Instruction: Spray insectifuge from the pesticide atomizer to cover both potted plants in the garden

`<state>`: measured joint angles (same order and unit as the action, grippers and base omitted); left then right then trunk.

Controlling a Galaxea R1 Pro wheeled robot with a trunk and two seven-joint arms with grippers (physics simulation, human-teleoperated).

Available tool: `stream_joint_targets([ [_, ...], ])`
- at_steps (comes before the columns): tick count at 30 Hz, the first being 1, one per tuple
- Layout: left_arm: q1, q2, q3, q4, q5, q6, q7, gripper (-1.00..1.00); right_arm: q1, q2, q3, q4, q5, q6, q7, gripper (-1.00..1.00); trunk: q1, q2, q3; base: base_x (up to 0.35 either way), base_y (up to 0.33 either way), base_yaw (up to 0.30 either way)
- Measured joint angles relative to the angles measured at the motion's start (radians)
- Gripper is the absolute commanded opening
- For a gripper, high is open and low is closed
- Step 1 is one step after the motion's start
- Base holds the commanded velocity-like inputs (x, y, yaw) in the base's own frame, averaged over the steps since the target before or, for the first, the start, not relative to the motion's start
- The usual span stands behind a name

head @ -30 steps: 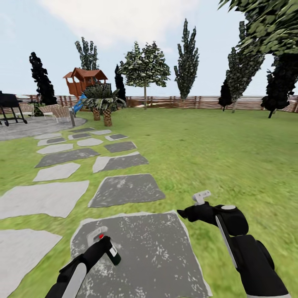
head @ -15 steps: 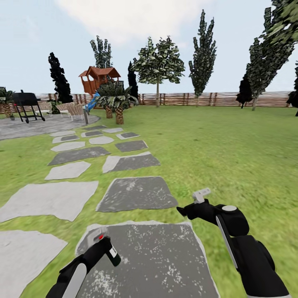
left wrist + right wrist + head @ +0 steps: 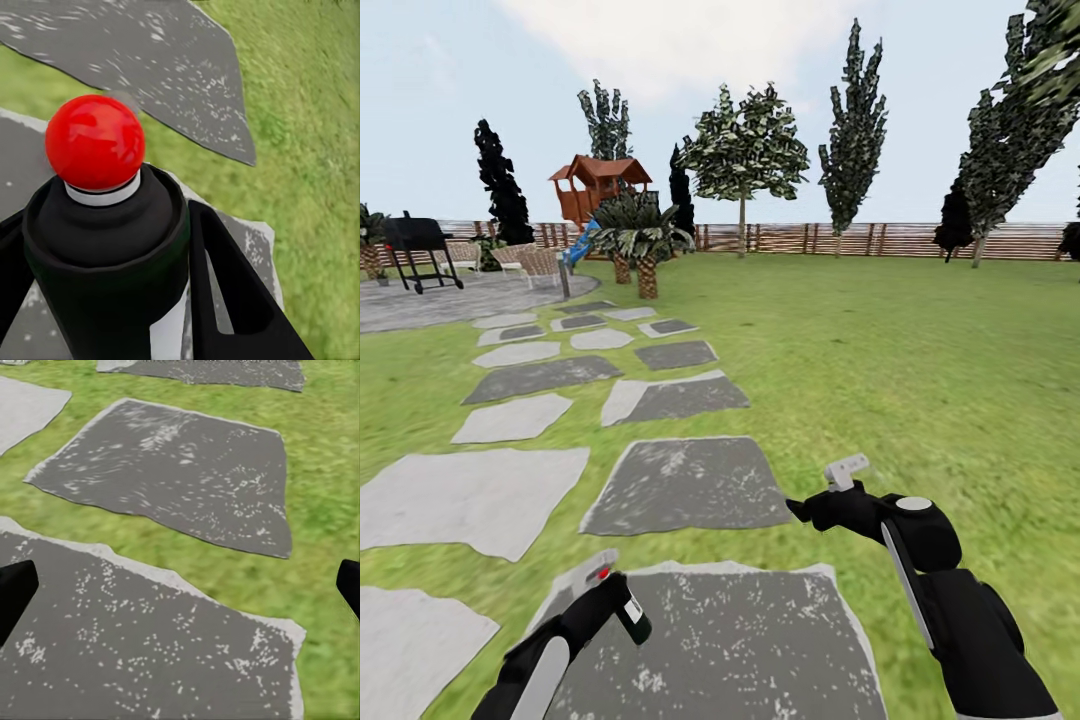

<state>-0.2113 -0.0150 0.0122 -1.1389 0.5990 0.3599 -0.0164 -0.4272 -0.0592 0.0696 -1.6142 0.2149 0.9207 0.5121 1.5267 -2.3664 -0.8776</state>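
My left gripper (image 3: 607,588) is shut on the pesticide atomizer (image 3: 630,614), a dark bottle with a white label and a red tip, held low over a grey stepping stone (image 3: 740,640). In the left wrist view the atomizer (image 3: 105,247) with its red tip stands between my dark fingers (image 3: 232,292). My right gripper (image 3: 800,514) hangs open and holds nothing, above the grass beside the stone. In the right wrist view its two fingertips (image 3: 15,589) sit far apart at the picture's edges. The potted plants are small and far off, by the patio.
Stepping stones (image 3: 680,485) lead across the garden lawn (image 3: 920,360) to a round patio (image 3: 430,300) with a black grill (image 3: 418,238), chairs (image 3: 530,262) and a grey bollard lamp (image 3: 565,280). Palms (image 3: 640,235), a playhouse (image 3: 600,185) and a wooden fence (image 3: 860,240) stand beyond.
The whole view has shifted: the camera swung left, then the near stones slid down the picture. Both arms keep the same pose, and the atomizer stays in the left gripper.
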Motion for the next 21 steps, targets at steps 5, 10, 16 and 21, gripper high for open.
stream_joint_targets([
  [5,0.0,0.0,0.0,0.003,0.0,0.0,0.0,-1.0,0.0,0.0,0.0,0.0,0.0,0.0,0.0,1.0,0.0,0.0,0.0,0.336,0.032,0.0],
  [10,0.0,0.0,0.0,0.004,0.0,0.0,0.0,-1.0,0.0,0.0,0.0,0.0,0.0,-0.002,0.0,1.0,0.0,0.0,0.0,0.336,0.085,0.0],
  [16,0.0,0.0,0.0,0.004,0.0,0.0,-0.001,-1.0,0.0,0.0,0.0,0.0,0.0,-0.002,0.0,1.0,0.0,0.0,0.0,0.336,0.093,0.0],
  [21,0.0,0.0,0.0,0.004,0.0,0.0,-0.001,-1.0,0.0,-0.001,0.0,0.0,0.0,-0.003,0.001,1.0,0.0,0.0,0.0,0.336,0.098,0.0],
])
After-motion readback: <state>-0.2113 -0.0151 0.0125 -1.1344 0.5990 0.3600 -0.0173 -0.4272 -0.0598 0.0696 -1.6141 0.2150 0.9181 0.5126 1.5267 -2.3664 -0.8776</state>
